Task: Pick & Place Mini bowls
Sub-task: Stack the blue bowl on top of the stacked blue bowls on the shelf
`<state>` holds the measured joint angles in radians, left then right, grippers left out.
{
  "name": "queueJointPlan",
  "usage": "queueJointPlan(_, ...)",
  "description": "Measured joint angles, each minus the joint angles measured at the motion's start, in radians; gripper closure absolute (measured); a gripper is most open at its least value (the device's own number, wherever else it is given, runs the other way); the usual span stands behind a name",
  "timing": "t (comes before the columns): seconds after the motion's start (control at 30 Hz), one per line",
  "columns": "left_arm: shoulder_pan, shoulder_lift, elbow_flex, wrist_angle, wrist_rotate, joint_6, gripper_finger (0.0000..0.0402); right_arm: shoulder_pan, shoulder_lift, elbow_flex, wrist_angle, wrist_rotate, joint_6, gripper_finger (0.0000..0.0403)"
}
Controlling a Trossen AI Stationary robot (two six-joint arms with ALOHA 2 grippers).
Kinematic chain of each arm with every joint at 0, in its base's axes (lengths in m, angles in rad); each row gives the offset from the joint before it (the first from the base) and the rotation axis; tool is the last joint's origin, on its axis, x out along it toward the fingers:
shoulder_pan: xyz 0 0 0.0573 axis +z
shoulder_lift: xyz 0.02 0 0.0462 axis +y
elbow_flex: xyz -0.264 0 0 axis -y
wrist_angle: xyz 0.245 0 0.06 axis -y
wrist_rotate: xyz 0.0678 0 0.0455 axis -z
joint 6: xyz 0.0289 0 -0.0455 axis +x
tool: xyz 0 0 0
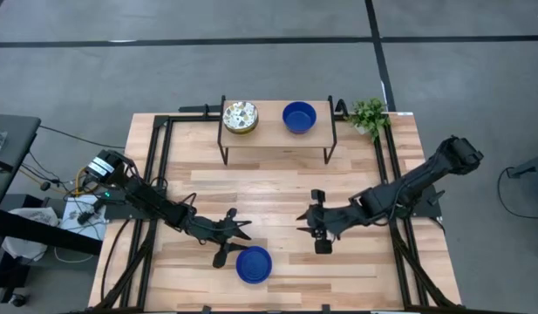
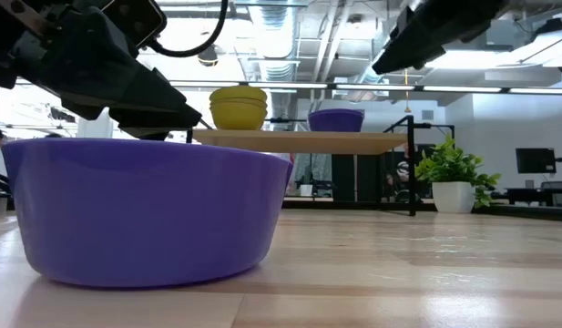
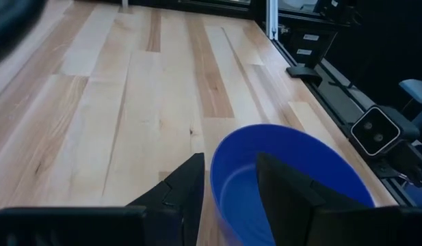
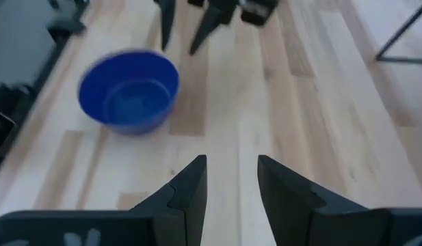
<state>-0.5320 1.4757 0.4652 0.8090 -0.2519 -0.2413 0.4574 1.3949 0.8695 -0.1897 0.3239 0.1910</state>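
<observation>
- The high view looked straight down from well above, taking in the whole bench (image 1: 277, 196), both arms and the grey floor around.
- The low view sat at bench-top height, facing level across the boards toward the room; a blue bowl (image 2: 148, 214) stood very near the lens and filled the lower left of the frame.
- The left wrist view looked forward past its own fingers (image 3: 187, 191), close over that same blue bowl (image 3: 286, 181).
- The right wrist view looked past its fingers (image 4: 190, 188) from farther off and shared that bowl (image 4: 128, 90), at upper left of the frame.
- The high and low views shared the raised shelf (image 1: 277, 133).
</observation>
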Motion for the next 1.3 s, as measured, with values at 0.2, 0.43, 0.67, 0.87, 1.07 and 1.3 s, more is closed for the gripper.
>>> queueJointPlan(0.2, -0.001, 0.000, 0.000, -0.032, 0.001, -0.013, 0.0270, 0.027, 0.000, -0.113, 0.230, 0.056, 0.020, 0.0283)
queueJointPlan(0.43, -0.015, 0.000, 0.033, -0.116, 0.024, -0.033, 0.0270, 0.047, 0.029, -0.297, 0.580, 0.125, 0.020, 0.0283)
queueJointPlan(0.67, -0.039, 0.000, 0.104, -0.263, 0.007, -0.056, 0.0269, 0.037, 0.179, -0.381, 0.827, 0.125, 0.021, 0.0283)
queueJointPlan(0.87, -0.045, 0.000, 0.126, -0.316, -0.017, -0.056, 0.0269, 0.024, 0.285, -0.357, 0.888, 0.121, 0.021, 0.0283)
queueJointPlan(1.07, -0.043, 0.014, 0.127, -0.329, -0.017, -0.056, 0.0269, 0.017, 0.328, -0.328, 0.886, 0.121, 0.021, 0.0283)
queueJointPlan(1.3, -0.003, 0.039, 0.127, -0.329, -0.030, -0.079, 0.0269, 0.017, 0.319, -0.323, 0.886, 0.120, 0.020, 0.0283)
